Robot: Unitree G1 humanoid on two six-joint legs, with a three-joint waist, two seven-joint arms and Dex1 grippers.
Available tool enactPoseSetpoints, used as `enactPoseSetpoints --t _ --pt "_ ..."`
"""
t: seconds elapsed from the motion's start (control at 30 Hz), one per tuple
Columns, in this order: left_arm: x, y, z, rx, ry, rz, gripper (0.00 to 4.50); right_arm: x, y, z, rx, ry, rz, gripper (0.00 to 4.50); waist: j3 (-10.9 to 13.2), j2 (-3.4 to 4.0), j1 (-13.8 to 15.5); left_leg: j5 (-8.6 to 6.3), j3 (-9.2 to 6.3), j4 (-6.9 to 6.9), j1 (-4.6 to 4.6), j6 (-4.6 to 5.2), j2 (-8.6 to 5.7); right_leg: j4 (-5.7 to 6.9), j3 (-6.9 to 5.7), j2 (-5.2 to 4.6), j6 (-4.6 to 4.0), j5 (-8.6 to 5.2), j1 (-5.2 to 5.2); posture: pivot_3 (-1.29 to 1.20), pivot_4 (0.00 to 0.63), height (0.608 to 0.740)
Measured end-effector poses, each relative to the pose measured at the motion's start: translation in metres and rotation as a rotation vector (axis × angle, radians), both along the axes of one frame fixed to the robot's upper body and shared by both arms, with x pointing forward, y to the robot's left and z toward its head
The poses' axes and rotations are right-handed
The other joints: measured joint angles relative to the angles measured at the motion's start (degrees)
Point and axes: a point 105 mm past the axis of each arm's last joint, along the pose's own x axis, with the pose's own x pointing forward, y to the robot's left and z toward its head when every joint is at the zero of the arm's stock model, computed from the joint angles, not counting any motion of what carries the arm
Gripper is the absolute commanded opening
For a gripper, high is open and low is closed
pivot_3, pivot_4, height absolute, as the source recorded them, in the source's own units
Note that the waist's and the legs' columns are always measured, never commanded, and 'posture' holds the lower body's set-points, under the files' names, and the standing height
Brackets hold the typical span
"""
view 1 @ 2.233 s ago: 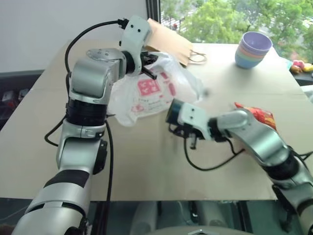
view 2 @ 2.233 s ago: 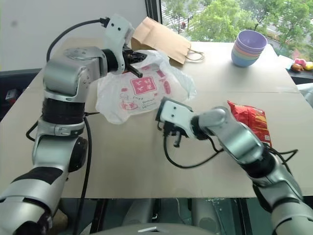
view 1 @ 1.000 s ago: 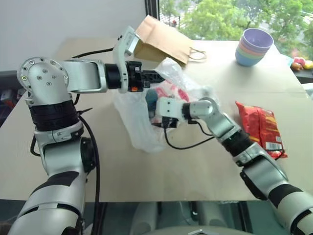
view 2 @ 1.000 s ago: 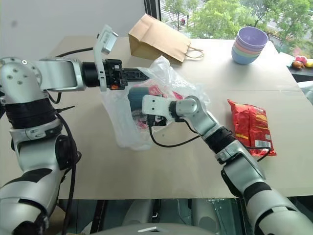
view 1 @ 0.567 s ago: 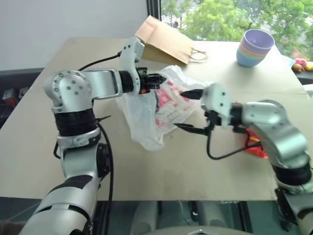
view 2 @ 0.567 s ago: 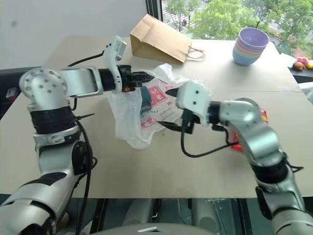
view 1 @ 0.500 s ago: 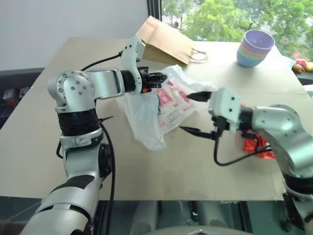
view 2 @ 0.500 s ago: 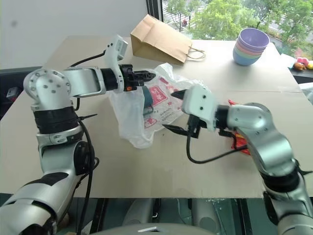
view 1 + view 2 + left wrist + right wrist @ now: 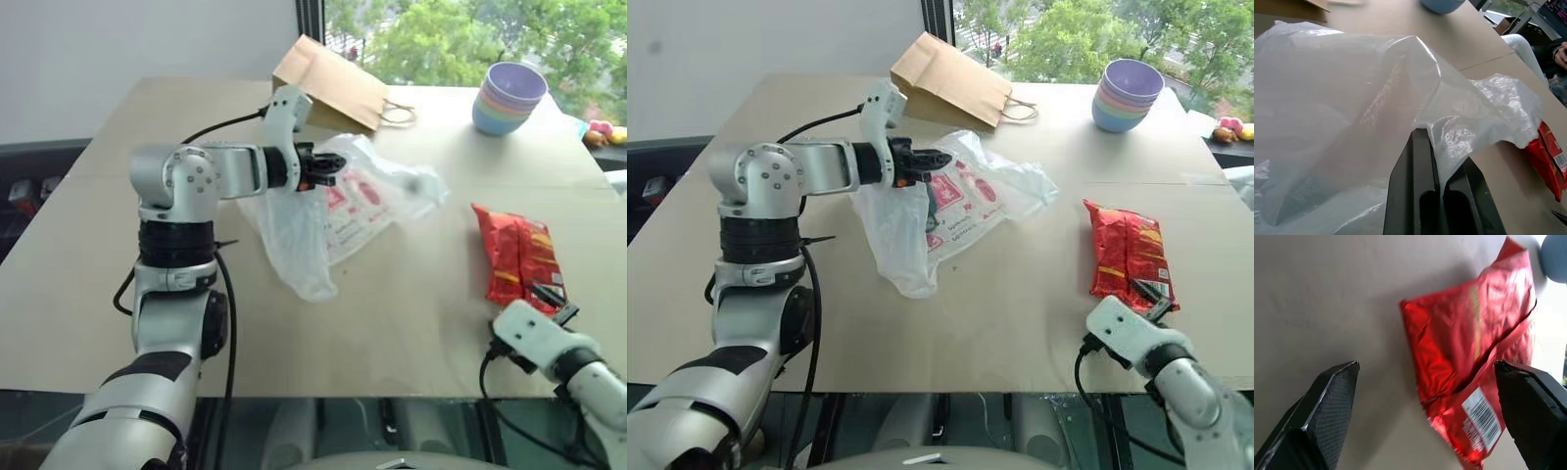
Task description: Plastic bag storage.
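Left eye view shows your thin crinkly translucent whitish plastic bag with red-pink printing (image 9: 338, 211) draped over the tan counter (image 9: 88, 245), its upper edge pinched in the left end effector (image 9: 331, 166); the right end effector (image 9: 1430, 426) gapes wide and empty above the shiny red snack packet (image 9: 1474, 362); keep that pinch firm, and gather the loose film slowly so nothing tears.

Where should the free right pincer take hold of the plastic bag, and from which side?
Probably the loose corner of the plastic bag that lies spread on the table toward the snack packet, coming in from the robot's right. The left pincer is shut on the bunched top edge, so that far corner is the free, flat flap on the open right pincer's own side.
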Motion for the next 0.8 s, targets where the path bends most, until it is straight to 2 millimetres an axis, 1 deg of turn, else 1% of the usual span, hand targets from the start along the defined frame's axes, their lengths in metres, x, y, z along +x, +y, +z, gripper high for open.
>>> enactPoseSetpoints --t 0.07,0.1,0.13,0.2,0.23,0.27,0.3,0.33,0.4,0.43,0.47,0.53,0.57,0.6,0.7,0.77,0.8 --pt "0.000 0.000 0.002 0.000 -0.006 -0.001 0.00 0.003 -0.003 0.000 -0.023 -0.033 -0.022 4.46 0.0 -0.01 0.1 0.00 0.02 -0.02 0.10 0.00 0.00 -0.02 0.02 0.00 0.00 -0.01 0.09 0.00 0.150 0.740" --pt "0.001 0.001 0.003 0.001 -0.008 0.000 0.00 0.012 -0.009 -0.001 -0.037 -0.080 -0.075 4.46 -0.1 -0.23 0.0 0.00 0.01 -0.04 0.16 0.00 0.03 -0.05 0.01 0.03 0.00 0.00 0.16 0.00 0.150 0.740" --pt "0.001 0.000 0.004 0.000 -0.010 -0.003 0.00 0.021 -0.014 -0.003 -0.050 -0.115 -0.120 4.46 -0.1 -0.24 0.0 0.00 0.03 -0.03 0.19 0.00 0.03 -0.08 0.03 0.02 0.00 0.00 0.21 0.00 0.150 0.740" --pt "0.001 -0.001 0.003 -0.001 -0.008 -0.005 0.00 0.044 -0.020 -0.003 -0.094 -0.192 -0.155 4.46 -0.1 -0.24 0.0 -0.01 0.10 -0.04 0.29 0.01 0.00 -0.09 0.10 -0.01 0.00 0.00 0.29 0.00 0.150 0.740" --pt "0.001 -0.002 0.003 -0.002 -0.008 -0.008 0.00 0.047 -0.022 -0.004 -0.102 -0.200 -0.162 4.07 -0.1 -0.24 0.1 -0.01 0.09 -0.04 0.28 0.01 -0.01 -0.09 0.10 -0.01 0.00 0.00 0.28 0.00 0.150 0.740" --pt "0.001 -0.002 0.003 -0.002 -0.008 -0.009 0.00 0.053 -0.024 -0.004 -0.113 -0.214 -0.167 3.93 -0.1 -0.24 0.1 -0.01 0.05 -0.05 0.28 0.01 0.00 -0.08 0.08 0.01 -0.01 0.00 0.29 0.00 0.150 0.740" --pt "0.002 -0.001 0.003 0.002 -0.009 -0.001 0.00 0.059 -0.026 -0.006 -0.122 -0.218 -0.163 3.46 -0.1 -0.25 0.3 -0.01 0.00 -0.09 0.28 0.01 0.00 -0.08 0.06 0.01 -0.01 0.01 0.29 0.00 0.150 0.740" --pt "0.002 0.000 0.003 0.004 -0.010 0.002 0.00 0.061 -0.027 -0.007 -0.124 -0.217 -0.161 3.18 -0.1 -0.25 0.3 -0.01 -0.01 -0.11 0.27 0.01 0.00 -0.08 0.06 0.02 -0.01 0.01 0.29 0.00 0.150 0.740" --pt "0.003 0.002 0.003 0.008 -0.012 0.011 0.00 0.064 -0.029 -0.011 -0.133 -0.208 -0.143 2.29 -0.1 -0.25 0.3 -0.01 -0.01 -0.15 0.27 0.01 -0.01 -0.09 0.06 0.01 0.01 0.03 0.29 0.00 0.150 0.740" --pt "0.003 0.003 0.003 0.010 -0.012 0.014 0.00 0.064 -0.031 -0.013 -0.137 -0.198 -0.138 1.72 -0.1 -0.25 0.4 -0.01 0.00 -0.16 0.27 0.01 -0.03 -0.10 0.07 0.01 0.09 0.07 0.29 0.00 0.150 0.740" --pt "0.003 0.004 0.004 0.011 -0.013 0.016 0.00 0.064 -0.033 -0.014 -0.138 -0.191 -0.137 1.30 -0.1 -0.25 0.4 -0.01 0.00 -0.17 0.26 0.02 -0.03 -0.11 0.07 0.01 0.20 0.13 0.29 0.00 0.150 0.740" --pt "0.003 0.004 0.004 0.010 -0.015 0.018 0.00 0.062 -0.035 -0.012 -0.127 -0.187 -0.121 0.31 -0.1 -0.24 0.3 -0.01 0.00 -0.20 0.26 0.02 -0.03 -0.12 0.07 0.01 0.20 0.13 0.28 0.00 0.150 0.740" --pt "0.003 0.005 0.005 0.006 -0.017 0.021 0.00 0.061 -0.034 -0.008 -0.114 -0.187 -0.099 0.03 -0.1 -0.23 0.3 -0.01 0.00 -0.21 0.26 0.02 -0.02 -0.12 0.08 0.01 0.21 0.13 0.28 0.00 0.150 0.740" --pt "0.003 0.006 0.006 0.001 -0.019 0.027 0.00 0.059 -0.031 0.002 -0.067 -0.196 -0.075 0.03 -0.1 -0.22 0.3 -0.01 -0.01 -0.22 0.26 0.02 -0.02 -0.12 0.07 0.01 0.21 0.13 0.28 0.00 0.150 0.740" --pt "0.004 0.007 0.008 -0.017 -0.024 0.033 0.00 0.055 -0.011 0.035 0.052 -0.239 0.039 0.03 -0.1 -0.21 0.0 -0.01 0.00 -0.23 0.30 0.02 0.01 -0.12 0.09 0.04 0.23 0.14 0.28 0.00 0.150 0.740" --pt "0.005 0.007 0.009 -0.022 -0.023 0.037 0.00 0.048 0.006 0.056 0.164 -0.235 0.133 0.03 -0.1 -0.21 0.1 -0.01 -0.02 -0.22 0.29 0.02 0.00 -0.11 0.07 0.05 0.23 0.14 0.29 0.00 0.150 0.740" --pt "0.007 0.007 0.010 -0.022 -0.023 0.046 0.00 0.042 0.019 0.069 0.227 -0.223 0.211 0.03 -0.1 -0.21 0.2 -0.01 -0.03 -0.22 0.29 0.02 0.00 -0.11 0.05 0.05 0.23 0.14 0.29 0.00 0.150 0.740"
